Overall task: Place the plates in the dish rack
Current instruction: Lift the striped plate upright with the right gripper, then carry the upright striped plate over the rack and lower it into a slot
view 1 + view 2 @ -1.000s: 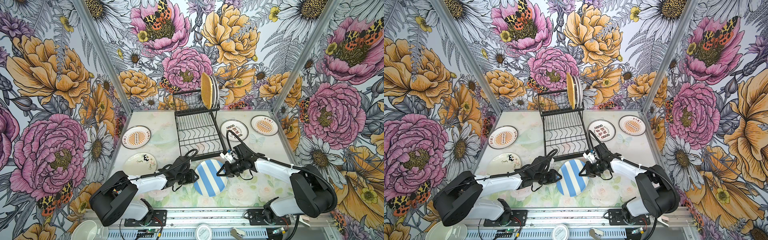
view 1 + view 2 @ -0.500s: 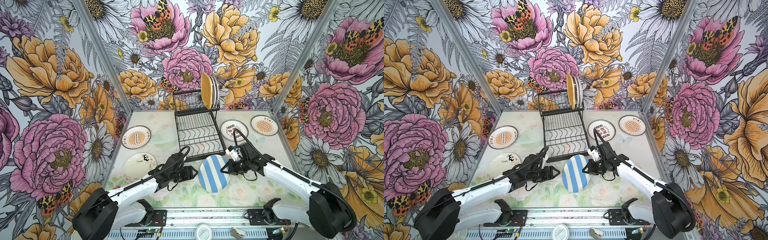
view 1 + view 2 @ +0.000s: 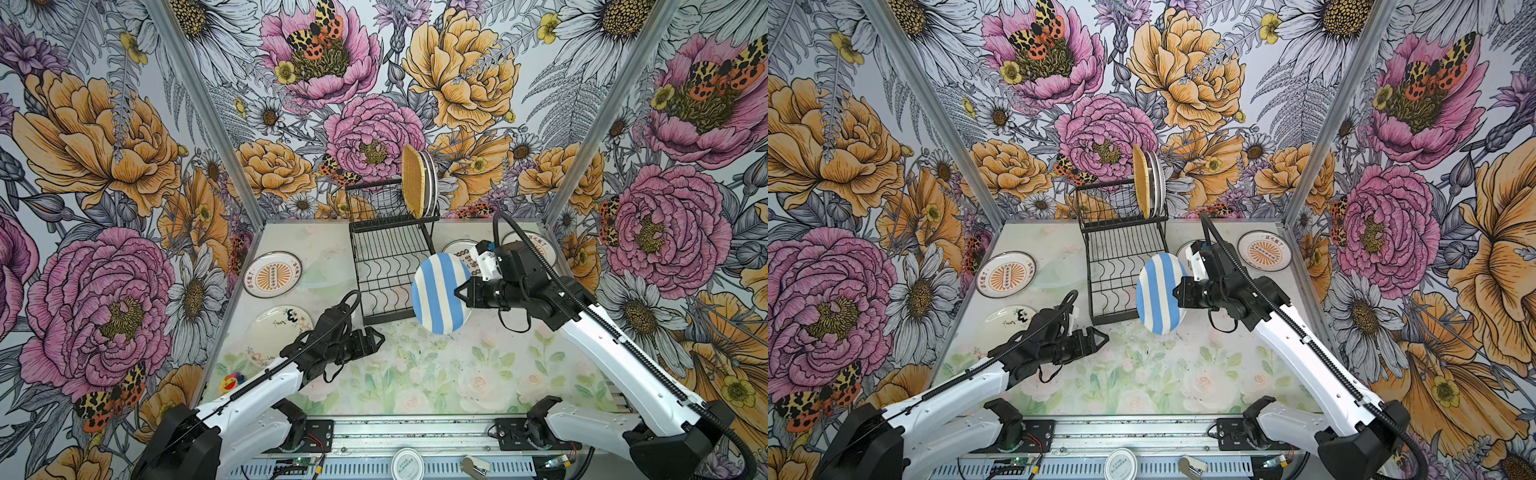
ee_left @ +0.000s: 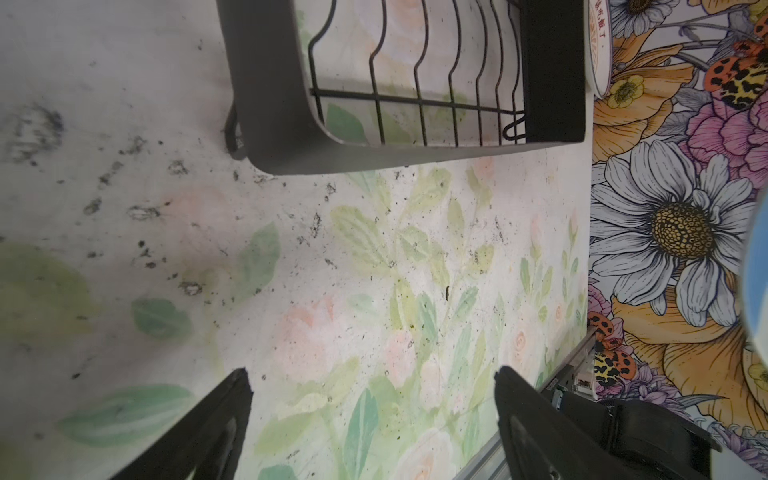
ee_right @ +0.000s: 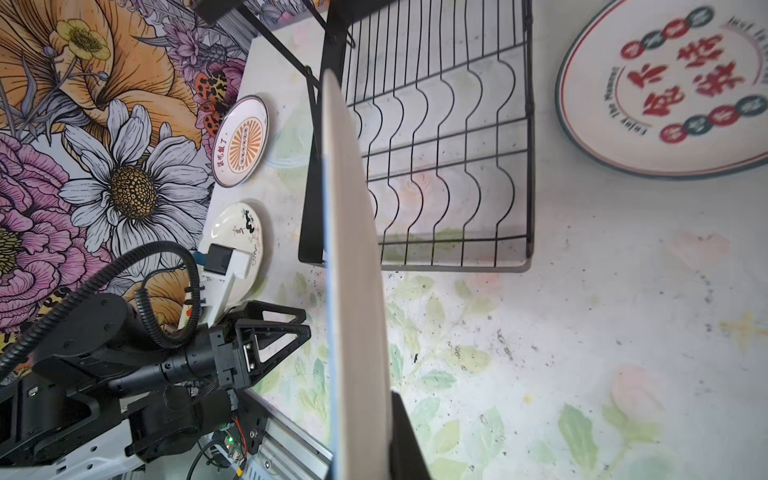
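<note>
While right hand point(image 3: 457, 293) clamps rim of blue-striped plate point(image 3: 438, 291), plate stands upright on edge, overlapping near right corner of dish rack point(image 3: 388, 266) in both top views. Left hand point(image 3: 375, 338) low over tabletop point(image 3: 436, 370), near rack's front edge, jaws spread wide, nothing between them. Yellow woven plate point(image 3: 412, 180) and white plates point(image 3: 431, 183) upright in rack's upper tier. Sunburst plate point(image 3: 272, 274) flat on tabletop, left of rack.

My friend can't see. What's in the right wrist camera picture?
The right gripper grips a pale plate on edge, close to the camera. Beyond it are the black dish rack and a flat plate with red writing.
</note>
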`<state>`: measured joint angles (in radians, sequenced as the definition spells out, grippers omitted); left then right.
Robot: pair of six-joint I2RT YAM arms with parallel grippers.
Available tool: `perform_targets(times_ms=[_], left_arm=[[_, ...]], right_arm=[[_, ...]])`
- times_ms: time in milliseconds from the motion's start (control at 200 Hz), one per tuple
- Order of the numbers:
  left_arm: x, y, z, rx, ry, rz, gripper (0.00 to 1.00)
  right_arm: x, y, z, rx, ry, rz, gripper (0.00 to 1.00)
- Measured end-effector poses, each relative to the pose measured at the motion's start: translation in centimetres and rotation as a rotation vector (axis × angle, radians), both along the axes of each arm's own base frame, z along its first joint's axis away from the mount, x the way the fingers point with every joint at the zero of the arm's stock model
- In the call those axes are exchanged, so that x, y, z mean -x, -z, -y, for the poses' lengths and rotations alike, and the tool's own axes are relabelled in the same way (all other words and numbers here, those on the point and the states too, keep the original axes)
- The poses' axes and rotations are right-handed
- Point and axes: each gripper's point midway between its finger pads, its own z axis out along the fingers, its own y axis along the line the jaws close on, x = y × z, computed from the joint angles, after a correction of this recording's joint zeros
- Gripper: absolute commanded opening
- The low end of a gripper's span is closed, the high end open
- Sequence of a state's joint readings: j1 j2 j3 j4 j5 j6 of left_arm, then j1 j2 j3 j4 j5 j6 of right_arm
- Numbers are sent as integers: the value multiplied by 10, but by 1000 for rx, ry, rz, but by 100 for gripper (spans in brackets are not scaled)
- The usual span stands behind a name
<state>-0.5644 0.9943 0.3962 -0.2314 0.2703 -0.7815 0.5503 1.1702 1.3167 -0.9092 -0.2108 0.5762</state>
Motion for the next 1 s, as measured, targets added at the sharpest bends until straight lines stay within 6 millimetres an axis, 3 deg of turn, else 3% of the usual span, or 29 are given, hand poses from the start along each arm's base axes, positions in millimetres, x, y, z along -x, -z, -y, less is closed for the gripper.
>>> perform_targets(times_ms=[230, 701, 871, 1001], left_arm=[[4, 9, -3, -10, -2, -16, 95], [-2, 0, -2, 14, -17, 34, 98], [-2, 0, -2, 20, -22, 33, 99], [-3, 0, -2, 23, -26, 30, 99]], right_arm=[[-38, -67, -16, 101, 37, 212, 0], [-123, -151, -62, 355, 113, 567, 0], [-155, -167, -74, 414, 153, 659, 0], [-180, -162, -85, 462, 176, 692, 0]])
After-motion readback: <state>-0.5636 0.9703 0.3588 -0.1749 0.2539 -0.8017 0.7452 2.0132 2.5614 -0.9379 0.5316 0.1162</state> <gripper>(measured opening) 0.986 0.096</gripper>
